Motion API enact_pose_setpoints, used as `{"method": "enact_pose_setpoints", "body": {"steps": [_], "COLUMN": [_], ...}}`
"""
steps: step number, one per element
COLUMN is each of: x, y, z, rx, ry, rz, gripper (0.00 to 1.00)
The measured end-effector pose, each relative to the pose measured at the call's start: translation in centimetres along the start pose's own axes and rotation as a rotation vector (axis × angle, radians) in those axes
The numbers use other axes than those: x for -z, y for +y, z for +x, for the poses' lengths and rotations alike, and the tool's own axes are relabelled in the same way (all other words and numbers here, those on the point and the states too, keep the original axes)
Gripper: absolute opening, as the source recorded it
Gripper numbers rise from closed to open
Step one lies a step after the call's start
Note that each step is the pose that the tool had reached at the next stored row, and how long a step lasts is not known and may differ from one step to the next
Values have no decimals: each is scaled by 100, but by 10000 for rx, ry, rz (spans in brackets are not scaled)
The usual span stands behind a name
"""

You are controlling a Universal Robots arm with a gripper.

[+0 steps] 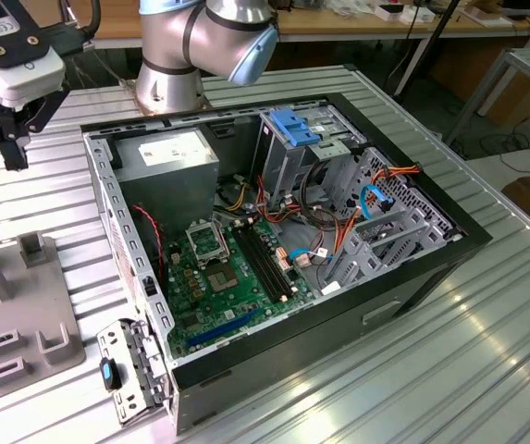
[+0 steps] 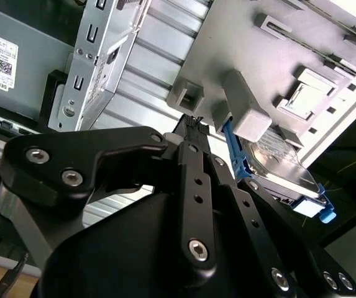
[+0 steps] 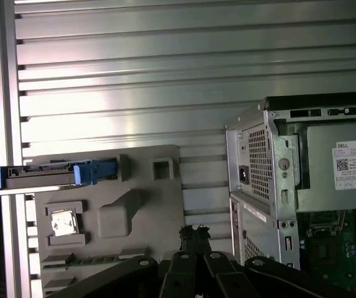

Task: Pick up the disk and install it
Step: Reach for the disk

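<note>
Hovered with jaws pressed together, gripping nothing, upper left of the exterior view.
Hung near the grey holder [image 3: 134,205], apart from the disk [image 2: 282,164] propped on edge in it.

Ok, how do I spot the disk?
Find the open computer case on the ribbed metal table; a grey fixture plate lies beside it. The disk stands on edge along one side of that plate, jutting past the end away from the case. It is a flat grey-metal slab with blue plastic rails, unlike the plate's plain grey blocks.
</note>
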State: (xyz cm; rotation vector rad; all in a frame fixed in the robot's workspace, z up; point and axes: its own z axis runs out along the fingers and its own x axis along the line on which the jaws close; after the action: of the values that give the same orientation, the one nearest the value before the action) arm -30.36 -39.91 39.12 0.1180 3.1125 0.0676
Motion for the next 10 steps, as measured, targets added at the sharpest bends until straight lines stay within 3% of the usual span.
{"method": "enact_pose_setpoints", "body": {"steps": [10], "x": [0], "y": [-9], "z": [121], "rx": [-1], "ry": [0], "rz": [0], "gripper": [11]}}
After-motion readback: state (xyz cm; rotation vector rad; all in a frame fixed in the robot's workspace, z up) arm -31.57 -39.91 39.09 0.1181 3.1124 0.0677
